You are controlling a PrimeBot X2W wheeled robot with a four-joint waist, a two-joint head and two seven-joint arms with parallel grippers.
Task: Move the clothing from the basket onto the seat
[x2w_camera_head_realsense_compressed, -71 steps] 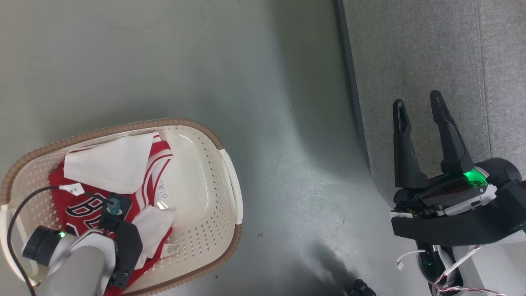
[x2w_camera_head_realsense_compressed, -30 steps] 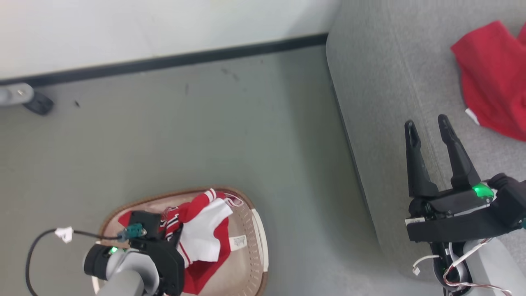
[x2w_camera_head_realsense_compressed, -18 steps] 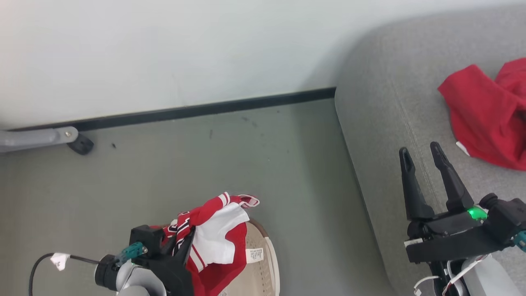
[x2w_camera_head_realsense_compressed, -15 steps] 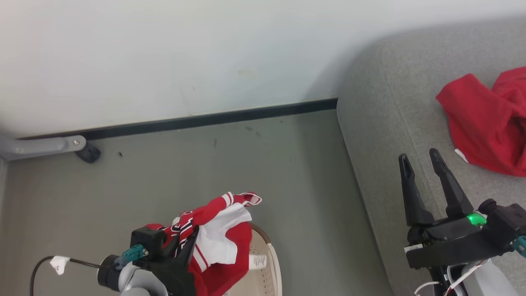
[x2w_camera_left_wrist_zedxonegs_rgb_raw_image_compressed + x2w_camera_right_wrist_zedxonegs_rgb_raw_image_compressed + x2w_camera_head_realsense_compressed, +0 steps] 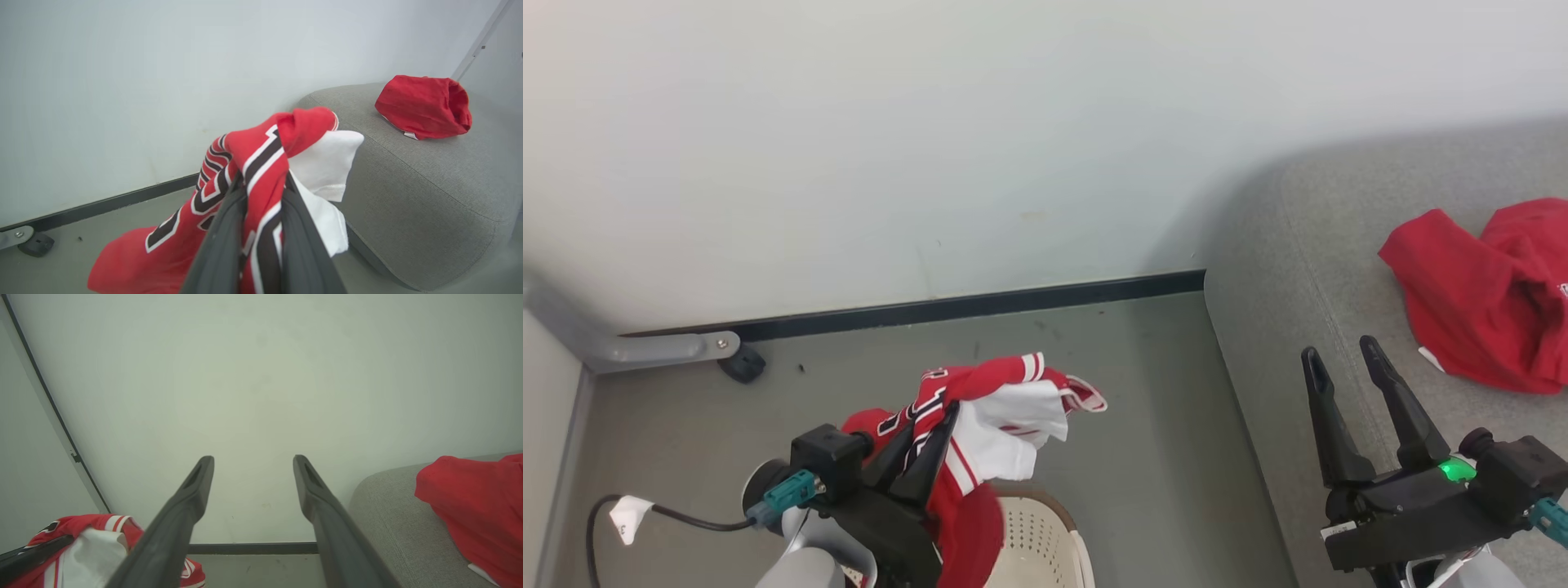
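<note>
Red cloth with white trim and dark lettering, the jersey (image 5: 261,155), is pinched between the two nearly closed fingers of the left hand (image 5: 929,425). It hangs in the air above the basket (image 5: 1045,539), which stands on the floor (image 5: 1143,392) just below. The right hand (image 5: 1339,349) is wide open and holds nothing; it hovers over the near edge of the grey seat (image 5: 1290,269). Further on the seat lies the plain red garment (image 5: 1478,302), so one piece seems already delivered. What is left, most likely, is to carry the jersey over to the seat and release it there. Whether more clothing lies in the basket cannot be told, because most of the basket is hidden.
</note>
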